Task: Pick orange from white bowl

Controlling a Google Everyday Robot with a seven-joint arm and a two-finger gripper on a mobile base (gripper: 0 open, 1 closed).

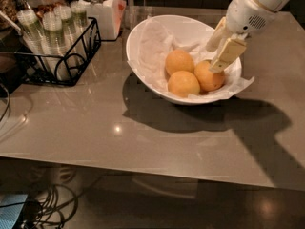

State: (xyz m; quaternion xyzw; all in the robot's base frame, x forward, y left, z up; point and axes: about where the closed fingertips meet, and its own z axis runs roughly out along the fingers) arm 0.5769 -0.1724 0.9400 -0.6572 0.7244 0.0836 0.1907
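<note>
Far left of the claw [214, 59]: wire rack [71, 73] of cups, with a jar [101, 7] beside it. Nearer, left of and below the claw: white bowl [138, 46] on the bench [143, 142], lined with crumpled paper [157, 44]. Just left of the claw tips: rear paler orange [178, 61] and front paler orange [183, 83], touching. Directly under the tips: the orange [208, 78], deeper in colour, at the bowl's right side. Claw fingers apart, nothing held, angled down over the right rim. Probable hazards: a finger landing on top of the fruit and rolling it aside; paper caught in the pinch; a neighbour nipped instead, owing to close packing.
</note>
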